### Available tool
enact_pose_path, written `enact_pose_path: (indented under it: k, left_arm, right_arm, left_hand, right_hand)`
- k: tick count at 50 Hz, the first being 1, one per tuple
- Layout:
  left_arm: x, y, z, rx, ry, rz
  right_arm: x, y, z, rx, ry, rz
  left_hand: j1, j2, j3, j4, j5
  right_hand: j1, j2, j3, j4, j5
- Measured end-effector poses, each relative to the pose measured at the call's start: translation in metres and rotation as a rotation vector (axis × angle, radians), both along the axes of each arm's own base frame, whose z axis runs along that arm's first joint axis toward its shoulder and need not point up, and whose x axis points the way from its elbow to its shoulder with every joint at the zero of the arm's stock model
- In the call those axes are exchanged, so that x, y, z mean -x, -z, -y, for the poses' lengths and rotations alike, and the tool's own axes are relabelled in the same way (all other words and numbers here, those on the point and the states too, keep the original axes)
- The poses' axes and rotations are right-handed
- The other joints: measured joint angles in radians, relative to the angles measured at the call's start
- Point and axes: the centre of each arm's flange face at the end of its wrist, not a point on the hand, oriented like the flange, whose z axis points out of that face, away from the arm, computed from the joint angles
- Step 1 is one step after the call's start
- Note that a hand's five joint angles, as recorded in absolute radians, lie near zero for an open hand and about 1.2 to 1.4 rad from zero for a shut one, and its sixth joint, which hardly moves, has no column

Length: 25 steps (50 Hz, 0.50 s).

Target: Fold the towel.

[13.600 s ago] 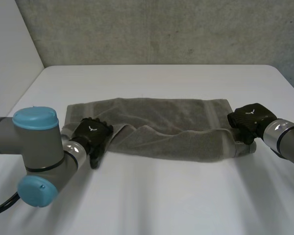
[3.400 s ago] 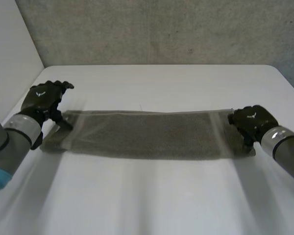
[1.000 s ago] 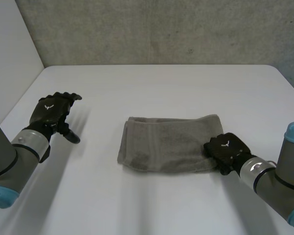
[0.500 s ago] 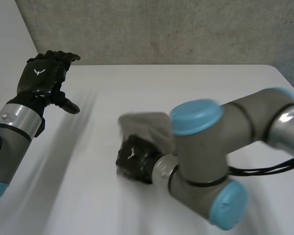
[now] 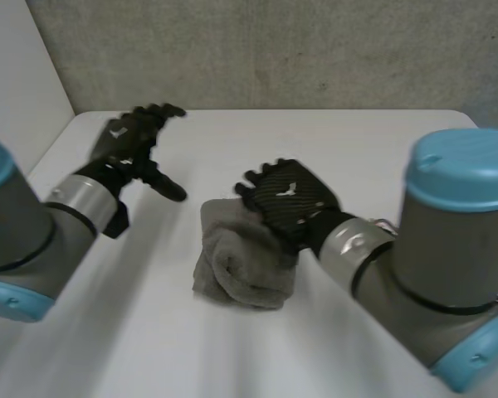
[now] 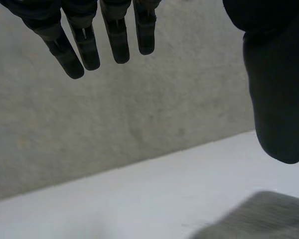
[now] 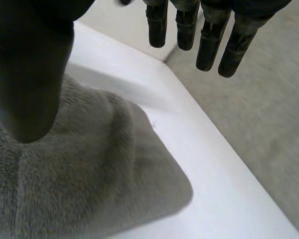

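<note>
- Head view: the towel [image 5: 245,269] lies folded in a thick bundle near the middle of the white surface [image 5: 382,141].
- Over the towel's far edge hangs the right robot hand [image 5: 289,197], fingers straight and apart from the thumb, gripping nothing.
- Towards the far-left corner, the left robot hand [image 5: 129,141] is held above the surface, fingers spread, empty.

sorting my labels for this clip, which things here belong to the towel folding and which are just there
Part of the job:
towel, folded into a small bundle
right hand, open, over the towel
left hand, open, raised off to the side

Just there:
white table
grey wall
</note>
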Motion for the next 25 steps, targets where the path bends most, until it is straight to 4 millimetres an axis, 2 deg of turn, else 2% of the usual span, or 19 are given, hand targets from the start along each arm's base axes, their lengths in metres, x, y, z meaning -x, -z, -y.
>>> enact_pose_path:
  k: [4,10,17,25]
  left_arm:
    - [0.018,0.014,-0.007,-0.069,0.021,0.007]
    - [0.045,0.041,-0.016,-0.147,0.000,0.055]
    - [0.059,0.078,-0.024,-0.229,-0.009,0.138]
    - [0.057,0.113,-0.029,-0.283,0.003,0.249]
  right_arm:
    - [0.017,0.001,0.012,-0.072,0.076,0.041]
    - [0.034,0.018,0.032,-0.160,0.162,0.046]
    - [0.033,0.050,0.043,-0.245,0.180,0.013]
    - [0.021,0.091,0.056,-0.352,0.195,0.001]
  left_hand:
    - [0.000,0.000,0.000,0.000,0.004]
    - [0.000,0.000,0.000,0.000,0.004]
    - [0.000,0.000,0.000,0.000,0.004]
    - [0.000,0.000,0.000,0.000,0.005]
  right_hand:
    - [0.000,0.000,0.000,0.000,0.000]
    - [0.000,0.000,0.000,0.000,0.000]
    - [0.000,0.000,0.000,0.000,0.000]
    - [0.000,0.000,0.000,0.000,0.000]
